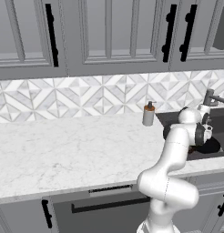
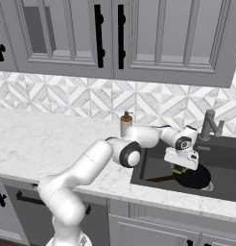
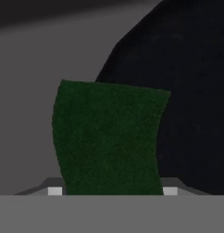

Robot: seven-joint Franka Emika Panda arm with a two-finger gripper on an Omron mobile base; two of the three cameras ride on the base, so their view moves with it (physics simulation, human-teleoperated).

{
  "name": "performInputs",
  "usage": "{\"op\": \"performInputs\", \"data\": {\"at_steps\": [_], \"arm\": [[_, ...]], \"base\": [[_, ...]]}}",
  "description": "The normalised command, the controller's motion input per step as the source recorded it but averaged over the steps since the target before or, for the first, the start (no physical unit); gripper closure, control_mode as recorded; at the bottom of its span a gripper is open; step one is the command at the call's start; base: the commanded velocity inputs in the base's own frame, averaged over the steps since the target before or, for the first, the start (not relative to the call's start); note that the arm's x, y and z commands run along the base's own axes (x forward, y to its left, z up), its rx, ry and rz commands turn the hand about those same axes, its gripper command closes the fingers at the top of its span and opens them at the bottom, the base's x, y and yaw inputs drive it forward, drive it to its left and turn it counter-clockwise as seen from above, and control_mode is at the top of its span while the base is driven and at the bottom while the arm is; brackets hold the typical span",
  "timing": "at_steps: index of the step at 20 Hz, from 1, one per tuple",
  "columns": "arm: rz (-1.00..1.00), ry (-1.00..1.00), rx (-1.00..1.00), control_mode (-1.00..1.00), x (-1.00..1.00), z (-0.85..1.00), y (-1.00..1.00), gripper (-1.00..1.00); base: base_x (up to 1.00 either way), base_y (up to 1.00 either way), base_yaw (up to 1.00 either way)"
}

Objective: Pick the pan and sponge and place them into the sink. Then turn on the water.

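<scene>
Grey cabinets [image 2: 139,33] hang over a patterned tile backsplash [image 1: 86,98], and below them a white marble counter [image 1: 63,150] runs wide and bare to the left. At the counter's right end the sink [image 2: 225,153] is set in as a dark basin, its near rim [image 2: 187,194] running along the counter's front edge. A faucet [image 2: 209,123] stands at the far side of the basin, and a soap bottle [image 2: 126,124] stands on the counter just beside the sink's far left corner.

Inside the basin the pan [image 2: 195,178] lies on the floor toward the near side, its brown handle [image 2: 158,179] pointing left along the bottom. Open floor remains to the right of the pan and toward the far wall below the faucet; the left part is crossed by the arm's forearm.

The arm reaches from the left over the sink's left rim, and the gripper [image 2: 178,168] hangs low in the basin, just above the pan's left edge. It is clamped on the sponge [image 3: 109,139], whose dark green face stands upright between the fingers in the hand view, with the pan [image 3: 186,91] behind it to the right and grey sink floor [image 3: 41,68] to the left. Whether the sponge touches the pan cannot be told.
</scene>
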Motion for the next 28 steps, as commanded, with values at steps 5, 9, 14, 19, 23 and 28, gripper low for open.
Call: {"op": "performInputs", "data": {"at_steps": [5,9,14,19,23,28], "arm": [[0.0,0.0,0.0,-1.0,0.02,-0.25,-0.09,1.0],[0.0,0.0,0.0,-1.0,0.05,-0.28,-0.04,1.0],[0.0,0.0,0.0,-1.0,0.04,-0.16,-0.04,1.0],[0.0,0.0,0.0,-1.0,0.0,0.01,-0.03,-1.0],[0.0,0.0,0.0,-1.0,0.0,0.22,0.0,-1.0],[0.0,0.0,0.0,-1.0,-0.05,0.5,0.0,-1.0]], "base": [[0.0,0.0,0.0],[0.0,0.0,0.0],[0.0,0.0,0.0],[0.0,0.0,0.0],[0.0,0.0,0.0],[0.0,0.0,0.0]]}}
